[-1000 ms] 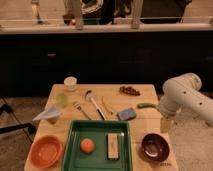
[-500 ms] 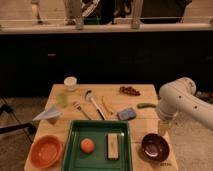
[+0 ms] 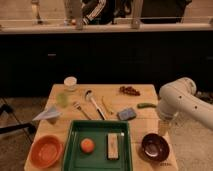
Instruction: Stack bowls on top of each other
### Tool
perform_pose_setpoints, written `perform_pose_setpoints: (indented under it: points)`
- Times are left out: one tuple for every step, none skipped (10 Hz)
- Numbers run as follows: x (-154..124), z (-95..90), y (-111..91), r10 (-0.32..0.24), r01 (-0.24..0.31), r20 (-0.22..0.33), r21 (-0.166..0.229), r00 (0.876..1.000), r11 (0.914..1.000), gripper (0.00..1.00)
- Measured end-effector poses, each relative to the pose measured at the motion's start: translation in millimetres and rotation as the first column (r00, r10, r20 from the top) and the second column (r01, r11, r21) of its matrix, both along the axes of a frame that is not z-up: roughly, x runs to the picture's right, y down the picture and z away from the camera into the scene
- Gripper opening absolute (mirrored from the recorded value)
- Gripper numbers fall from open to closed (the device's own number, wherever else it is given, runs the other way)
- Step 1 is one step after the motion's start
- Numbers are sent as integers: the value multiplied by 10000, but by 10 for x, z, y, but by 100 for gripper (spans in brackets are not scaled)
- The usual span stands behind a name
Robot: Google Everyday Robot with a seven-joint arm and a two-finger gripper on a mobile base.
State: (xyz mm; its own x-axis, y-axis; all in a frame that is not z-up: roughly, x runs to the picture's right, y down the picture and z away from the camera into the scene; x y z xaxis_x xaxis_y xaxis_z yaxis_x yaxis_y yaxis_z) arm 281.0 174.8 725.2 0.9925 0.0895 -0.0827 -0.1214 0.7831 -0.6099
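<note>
The dark maroon bowl [image 3: 154, 146] sits upright at the front right corner of the wooden table [image 3: 145, 122]. The orange bowl [image 3: 46, 151] sits at the front left corner, far from it, with the green tray [image 3: 71, 145] between them. My white arm comes in from the right, and my gripper [image 3: 163, 128] hangs just behind the maroon bowl and slightly to its right, a little above the table. It holds nothing that I can see.
The tray holds an orange fruit [image 3: 87, 145] and a pale bar [image 3: 114, 145]. Behind it lie a grey sponge [image 3: 127, 114], a spoon [image 3: 92, 102], a fork [image 3: 80, 110], a green vegetable [image 3: 146, 105], a white cup [image 3: 70, 83] and a paper plane [image 3: 47, 115].
My arm has moved only slightly, and the gripper is still just behind the maroon bowl. The bowls and other things have not moved.
</note>
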Motion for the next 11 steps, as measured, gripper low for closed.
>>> perform_pose_setpoints:
  points:
    - [9, 33, 54, 94, -95, -44, -116, 9999, 9999, 80]
    - [2, 120, 158, 237, -241, -118, -310, 9996, 9992, 80]
    - [-2, 214, 248, 338, -347, -217, -448, 9992, 9984, 80]
    - [-7, 287, 306, 400, -415, -294, -516, 9988, 9978, 80]
    - [-25, 372, 374, 589, -610, -414, -523, 9974, 9968, 80]
    - [-18, 396, 397, 687, -713, -528, -487, 9962, 9963, 80]
    - [-19, 423, 433, 936, -957, -636, -304, 9936, 9949, 80]
    - [0, 441, 472, 1227, -1233, -761, -30, 9895, 9924, 80]
    - [13, 449, 508, 1393, -1390, -808, 98, 9869, 9902, 80]
    - [-6, 473, 544, 1487, -1479, -775, 157, 9858, 9889, 80]
    - [-28, 491, 561, 1494, -1486, -734, 170, 9860, 9888, 80]
